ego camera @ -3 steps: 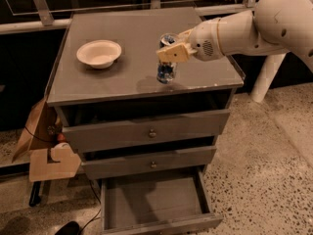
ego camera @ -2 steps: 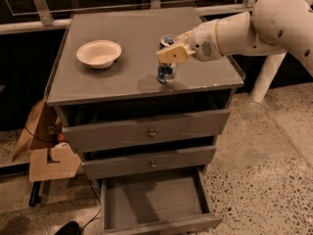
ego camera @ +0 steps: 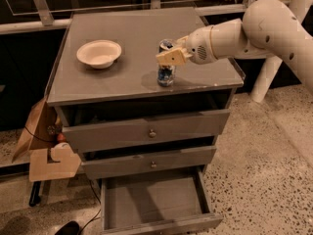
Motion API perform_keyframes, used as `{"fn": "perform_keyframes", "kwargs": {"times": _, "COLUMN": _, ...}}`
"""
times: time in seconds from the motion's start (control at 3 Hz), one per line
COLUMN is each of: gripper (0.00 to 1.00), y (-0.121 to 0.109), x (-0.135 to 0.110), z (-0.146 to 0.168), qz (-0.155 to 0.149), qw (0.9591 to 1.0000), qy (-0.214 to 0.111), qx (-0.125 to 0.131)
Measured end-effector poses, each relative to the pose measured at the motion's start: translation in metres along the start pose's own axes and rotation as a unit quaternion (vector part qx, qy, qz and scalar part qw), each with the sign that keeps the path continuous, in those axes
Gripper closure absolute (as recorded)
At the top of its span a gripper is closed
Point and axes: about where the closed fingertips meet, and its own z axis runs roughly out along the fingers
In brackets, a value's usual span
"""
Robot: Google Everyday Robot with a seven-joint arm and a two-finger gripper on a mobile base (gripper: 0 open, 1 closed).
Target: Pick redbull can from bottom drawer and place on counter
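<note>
Open room on the counter [ego camera: 122,89] lies along the far edge, at the near left corner, and between the bowl [ego camera: 99,53] and the can [ego camera: 166,75]. The bowl stands toward the left edge. The can stands close to the near edge, right of the middle, with the gripper [ego camera: 169,57] at its upper part. The arm [ego camera: 230,38] reaches in over the right edge and bars that side. The bottom drawer [ego camera: 151,202] stands pulled out below, its floor open from above.
</note>
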Motion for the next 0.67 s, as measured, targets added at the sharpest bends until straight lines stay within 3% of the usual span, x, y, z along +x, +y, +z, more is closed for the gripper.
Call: {"fn": "perform_keyframes", "kwargs": {"times": 0.67, "gripper": 0.58, "y": 0.0000, "x": 0.0000, "z": 0.0000, "qz": 0.000, "qw": 1.0000, "qy": 0.000, "qx": 0.000}}
